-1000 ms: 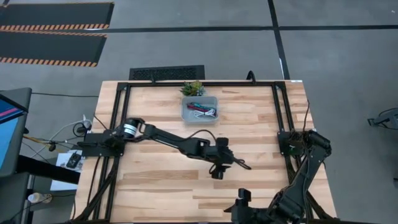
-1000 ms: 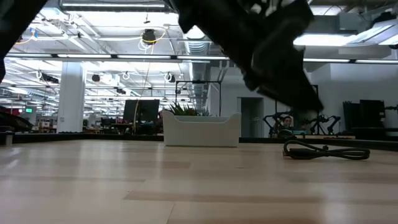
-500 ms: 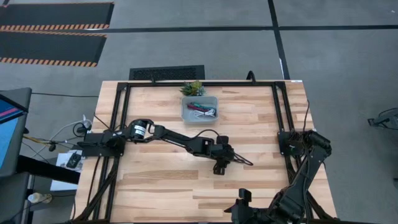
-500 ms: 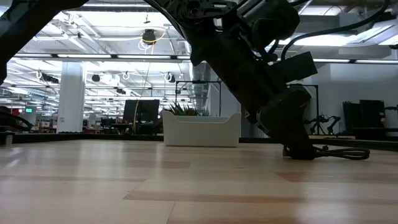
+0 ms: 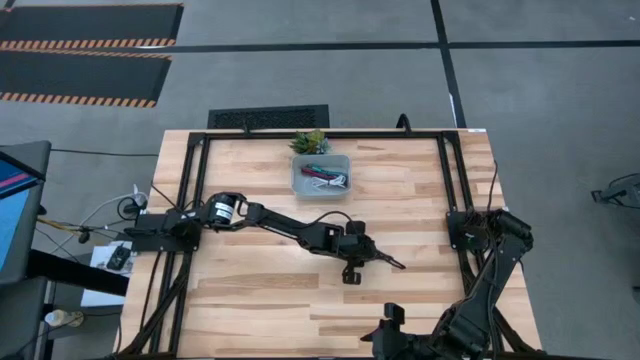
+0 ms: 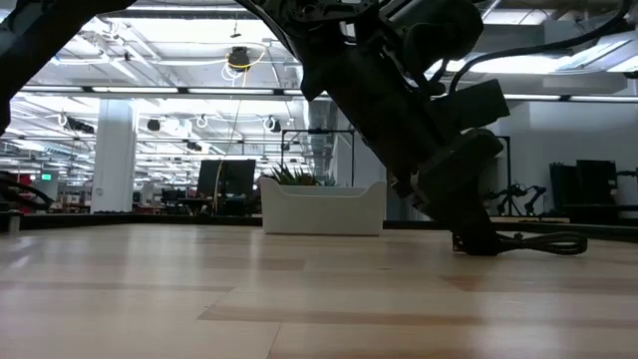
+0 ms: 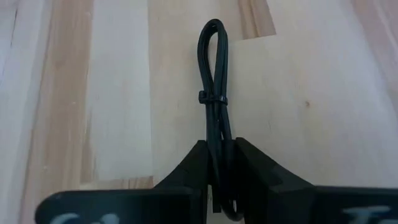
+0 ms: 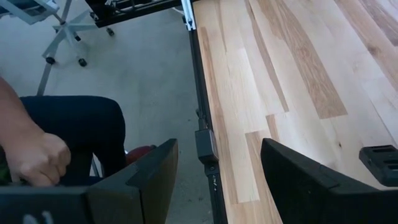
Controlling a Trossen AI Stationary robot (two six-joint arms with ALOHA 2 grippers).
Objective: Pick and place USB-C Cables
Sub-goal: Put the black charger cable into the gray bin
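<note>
A black USB-C cable (image 7: 213,93), bundled with a tie, lies on the wooden table right of centre (image 5: 388,261). My left gripper (image 7: 219,149) is down at the cable's left end (image 6: 478,242) and shut on it. The clear bin (image 5: 321,174) at the far middle holds red, white and teal cables. My right gripper (image 8: 214,165) stands open with nothing between its fingers, at the table's near right, looking past the table's edge. My left gripper pinches the black cable's bundled strands (image 7: 217,134) between its two fingers, near the end away from the tied loop (image 7: 212,43). The fingers slant down from the table's left and lie along the cable. The cable rests on the table (image 6: 543,243).
A small green plant (image 5: 310,142) stands behind the bin at the far edge. A black metal frame (image 5: 450,180) runs around the tabletop. Off the table's edge, a person's hand and dark-clothed leg (image 8: 74,134) show in the right wrist view.
My left gripper has gone down, from hanging above the table to standing on it at the black cable's left end. The cable stays lying where it was.
</note>
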